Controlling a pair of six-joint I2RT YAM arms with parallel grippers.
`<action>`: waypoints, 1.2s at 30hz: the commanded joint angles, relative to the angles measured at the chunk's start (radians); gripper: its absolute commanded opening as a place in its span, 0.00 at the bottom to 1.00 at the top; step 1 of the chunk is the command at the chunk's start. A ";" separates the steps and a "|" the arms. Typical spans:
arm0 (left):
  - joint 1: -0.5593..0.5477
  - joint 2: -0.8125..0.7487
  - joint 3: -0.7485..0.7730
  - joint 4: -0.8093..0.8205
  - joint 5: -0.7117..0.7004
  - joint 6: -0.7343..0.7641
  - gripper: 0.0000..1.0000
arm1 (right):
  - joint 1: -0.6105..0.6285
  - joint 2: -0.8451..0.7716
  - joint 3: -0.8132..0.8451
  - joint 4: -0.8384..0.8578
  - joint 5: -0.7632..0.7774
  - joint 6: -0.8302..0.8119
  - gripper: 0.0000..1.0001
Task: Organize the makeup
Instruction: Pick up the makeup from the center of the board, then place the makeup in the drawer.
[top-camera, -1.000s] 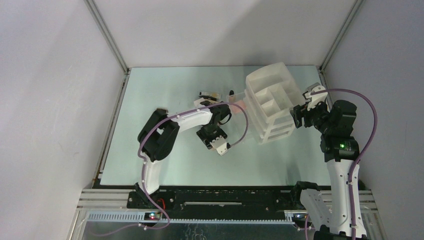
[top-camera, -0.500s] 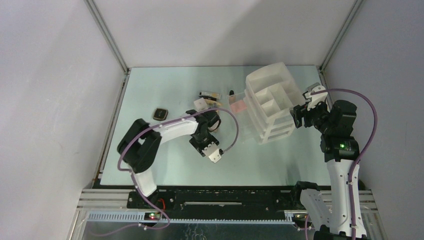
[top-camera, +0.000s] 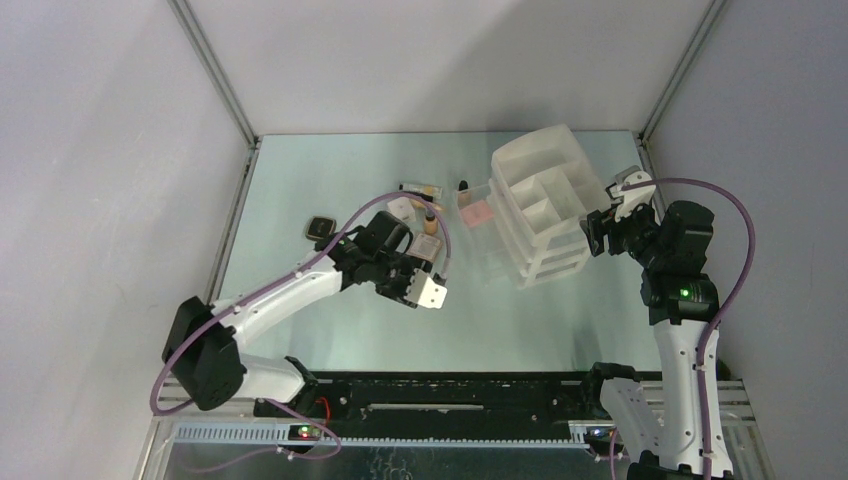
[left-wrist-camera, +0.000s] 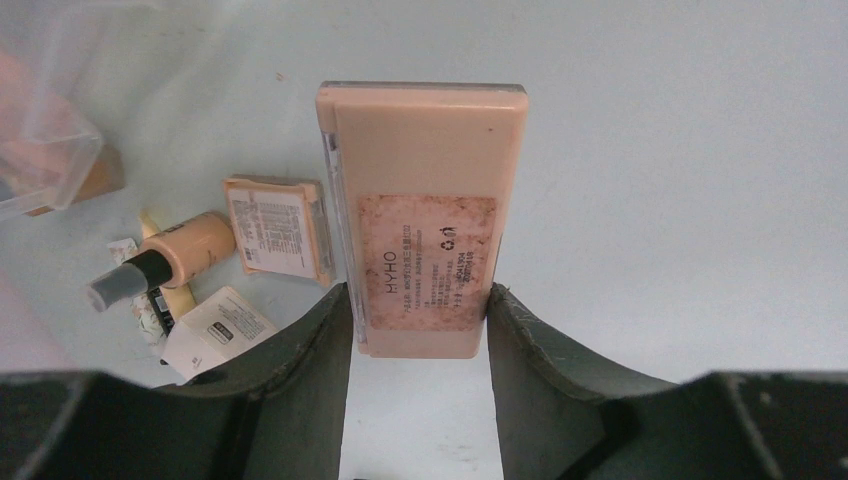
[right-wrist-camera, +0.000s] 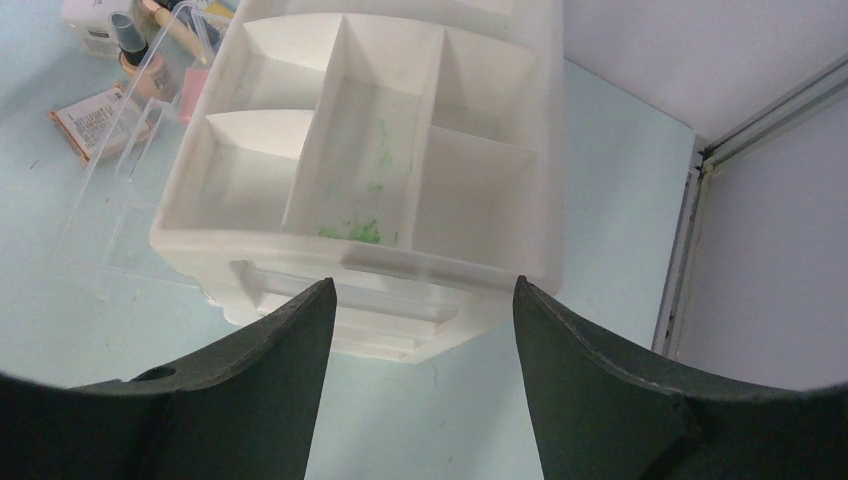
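My left gripper (left-wrist-camera: 418, 300) is shut on the near end of a long beige palette (left-wrist-camera: 425, 215) and holds it over the table; in the top view this gripper (top-camera: 404, 264) is left of the organizer. Beyond it lie a small pink-beige palette (left-wrist-camera: 279, 228), a beige black-capped bottle (left-wrist-camera: 172, 258) and a small white box (left-wrist-camera: 216, 331). A black square compact (top-camera: 320, 226) lies further left. A pink palette (top-camera: 474, 212) sits in a clear drawer. My right gripper (right-wrist-camera: 420, 288) is open and empty beside the organizer's right side, also in the top view (top-camera: 600, 232).
The large white drawer organizer (top-camera: 540, 200) stands at the back right, its top compartments (right-wrist-camera: 370, 150) holding nothing but green smudges. A clear drawer (right-wrist-camera: 120, 150) sticks out of its left side. More small cosmetics (top-camera: 420, 188) lie at the back. Walls enclose the table.
My left arm has swung its elbow out to the left and stretched low over the table. Its gripper has shifted a little left. The black compact has come into view. The right arm has not moved.
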 joint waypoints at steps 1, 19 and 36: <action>0.003 -0.062 0.044 0.042 0.138 -0.199 0.32 | -0.005 -0.012 0.001 0.011 -0.009 0.004 0.74; -0.033 0.175 0.350 0.176 0.084 -0.640 0.27 | -0.006 -0.015 0.001 0.009 -0.010 0.000 0.74; -0.043 0.483 0.710 0.158 -0.001 -0.860 0.24 | -0.008 -0.018 0.000 0.006 -0.013 -0.004 0.74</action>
